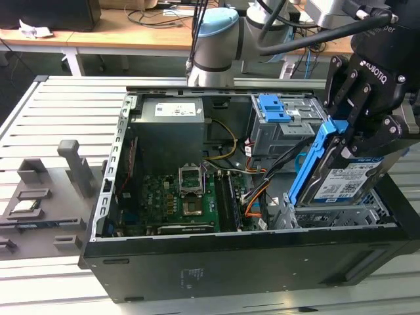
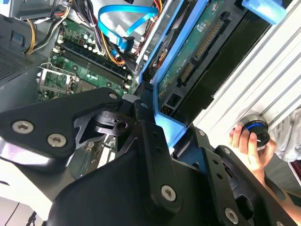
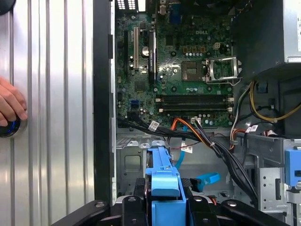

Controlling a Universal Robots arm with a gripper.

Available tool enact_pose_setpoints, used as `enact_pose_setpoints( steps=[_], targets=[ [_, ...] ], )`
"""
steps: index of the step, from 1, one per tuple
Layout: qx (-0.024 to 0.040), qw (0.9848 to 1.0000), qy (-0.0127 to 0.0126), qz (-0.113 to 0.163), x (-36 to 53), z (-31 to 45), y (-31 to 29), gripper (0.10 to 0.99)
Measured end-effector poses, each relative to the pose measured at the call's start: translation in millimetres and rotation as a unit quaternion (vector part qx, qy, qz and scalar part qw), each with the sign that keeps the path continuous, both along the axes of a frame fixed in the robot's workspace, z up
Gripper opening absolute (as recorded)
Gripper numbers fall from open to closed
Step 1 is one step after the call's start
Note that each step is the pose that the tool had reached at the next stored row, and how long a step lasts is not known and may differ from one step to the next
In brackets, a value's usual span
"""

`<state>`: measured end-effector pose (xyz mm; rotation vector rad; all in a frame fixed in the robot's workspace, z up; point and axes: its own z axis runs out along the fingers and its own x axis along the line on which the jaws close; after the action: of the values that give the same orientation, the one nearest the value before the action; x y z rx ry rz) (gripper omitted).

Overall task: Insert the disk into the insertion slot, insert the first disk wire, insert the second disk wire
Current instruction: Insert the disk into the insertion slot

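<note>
Over insertion slot (image 1: 338, 215), hand (image 1: 348, 140) clamped on tilted disk (image 1: 349, 180).

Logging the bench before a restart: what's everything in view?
computer case: one, black, open on the slatted table.
motherboard: one, green, inside it.
insertion slot: one, grey, in the case, the exterior view's right.
disk: one, silver in blue carrier, tilted above that slot.
first disk wire: one, orange-red-black, between motherboard and slot.
second disk wire: one, light blue, curled near the motherboard.
hand: one, on a round knob.
pincer: one, black, shut on the disk.
</note>
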<state>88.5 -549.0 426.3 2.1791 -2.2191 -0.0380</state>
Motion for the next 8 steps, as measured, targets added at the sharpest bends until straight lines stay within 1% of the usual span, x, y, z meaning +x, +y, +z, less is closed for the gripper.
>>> enact_pose_setpoints(
  steps=[8],
  targets=[
    [0.0001, 1.0, 0.0, 0.0, 0.0, -9.0, 0.0, 0.369]
  ],
)
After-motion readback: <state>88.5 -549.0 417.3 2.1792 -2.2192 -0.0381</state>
